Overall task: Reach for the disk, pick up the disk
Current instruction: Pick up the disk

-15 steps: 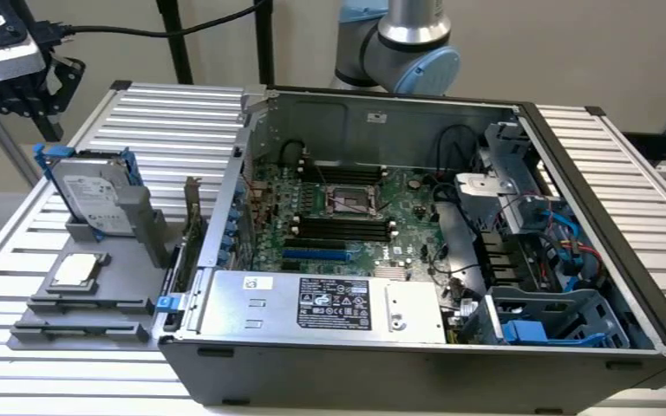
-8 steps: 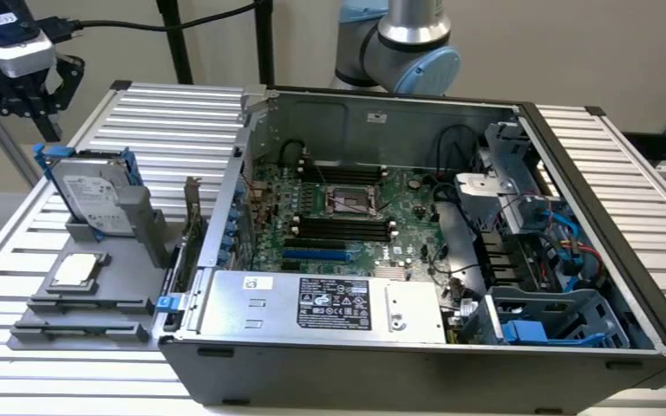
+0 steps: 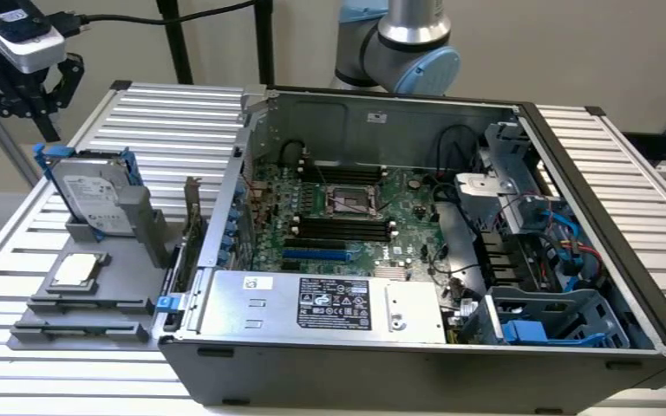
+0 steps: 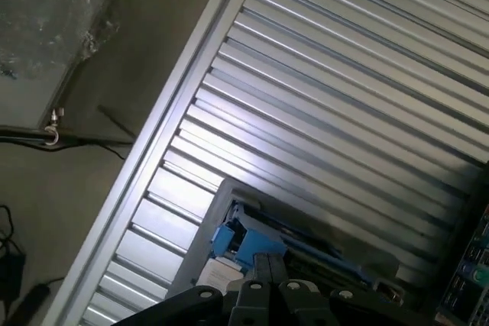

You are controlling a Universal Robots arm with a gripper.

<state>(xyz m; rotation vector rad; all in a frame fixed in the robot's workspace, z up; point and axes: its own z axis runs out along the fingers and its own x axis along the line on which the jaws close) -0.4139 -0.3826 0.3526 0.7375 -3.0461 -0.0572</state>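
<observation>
Gripper (image 4: 268, 261) closed, empty, above disk (image 4: 248, 243)

Tool (image 3: 23, 91) hangs at the exterior view's upper left, above the disk (image 3: 93, 198) and clear of it. Disk stands on edge in a grey holder (image 3: 139, 227) on the slatted metal surface (image 3: 171, 113), white label facing the camera, blue carrier framing it. Small square chip (image 3: 75, 271) lies flat just in front. Open computer case (image 3: 426, 373) sits beside the holder, toward the exterior view's right.
</observation>
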